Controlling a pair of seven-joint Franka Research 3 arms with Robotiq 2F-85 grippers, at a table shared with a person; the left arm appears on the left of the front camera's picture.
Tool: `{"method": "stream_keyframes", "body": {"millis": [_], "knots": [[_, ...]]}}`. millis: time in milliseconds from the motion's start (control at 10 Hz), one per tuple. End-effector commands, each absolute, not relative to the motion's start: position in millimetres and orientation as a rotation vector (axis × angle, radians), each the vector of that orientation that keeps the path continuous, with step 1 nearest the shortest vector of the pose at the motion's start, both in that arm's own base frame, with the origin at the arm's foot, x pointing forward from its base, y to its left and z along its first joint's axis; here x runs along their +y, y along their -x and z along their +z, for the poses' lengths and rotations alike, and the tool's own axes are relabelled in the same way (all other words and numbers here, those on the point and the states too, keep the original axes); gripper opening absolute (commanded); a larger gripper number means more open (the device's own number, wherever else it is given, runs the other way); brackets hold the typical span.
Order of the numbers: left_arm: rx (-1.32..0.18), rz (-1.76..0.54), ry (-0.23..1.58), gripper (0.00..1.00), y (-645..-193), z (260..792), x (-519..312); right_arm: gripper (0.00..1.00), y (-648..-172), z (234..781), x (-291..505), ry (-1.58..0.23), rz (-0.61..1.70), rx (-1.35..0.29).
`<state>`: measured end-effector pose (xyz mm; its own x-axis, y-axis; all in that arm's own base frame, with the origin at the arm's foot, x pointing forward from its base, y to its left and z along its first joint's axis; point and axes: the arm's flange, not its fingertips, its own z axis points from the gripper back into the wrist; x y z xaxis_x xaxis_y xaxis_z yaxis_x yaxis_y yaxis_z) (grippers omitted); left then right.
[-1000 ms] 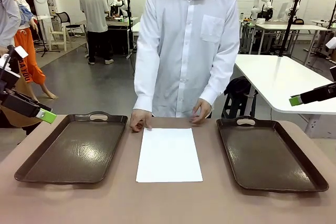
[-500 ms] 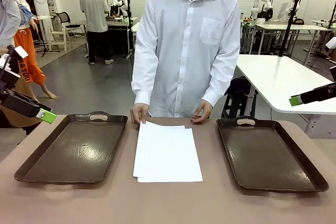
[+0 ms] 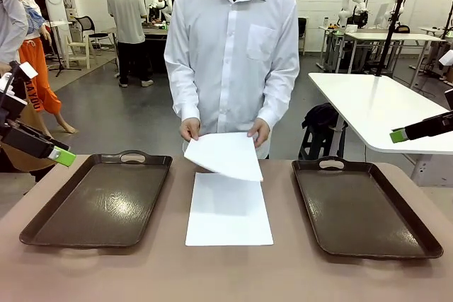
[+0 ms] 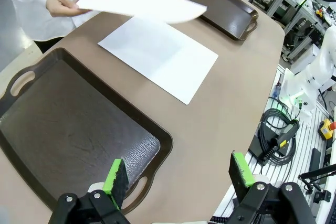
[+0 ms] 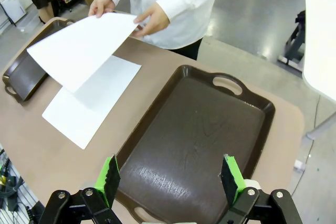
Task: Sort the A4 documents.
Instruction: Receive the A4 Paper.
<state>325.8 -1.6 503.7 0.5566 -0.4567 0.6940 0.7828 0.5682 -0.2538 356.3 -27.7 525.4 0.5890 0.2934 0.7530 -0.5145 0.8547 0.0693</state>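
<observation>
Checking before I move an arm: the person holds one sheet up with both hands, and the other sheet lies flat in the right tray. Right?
Not quite. The other sheet lies flat on the table between the left tray and the right tray, not in either, as the front view shows. The person does hold one sheet up with both hands.

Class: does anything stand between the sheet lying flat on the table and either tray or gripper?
Only a second sheet, in the person's hands, hanging over the flat sheet at its far end. Nothing lies toward the left tray, right tray, left gripper or right gripper.
</observation>
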Motion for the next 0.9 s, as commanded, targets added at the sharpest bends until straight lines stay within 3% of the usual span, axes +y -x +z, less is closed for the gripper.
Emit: {"method": "stream_keyframes", "body": {"millis": [0, 800], "knots": [[-0.628, -0.8, 0.611, 1.0, -328.0, 502.8, -1.1, 1.0, -356.4, 524.8, -27.5, -0.295, 0.481, -0.812], [-0.628, -0.8, 0.611, 1.0, -328.0, 502.8, -1.1, 1.0, -356.4, 524.8, -27.5, -0.295, 0.481, -0.812]]}}
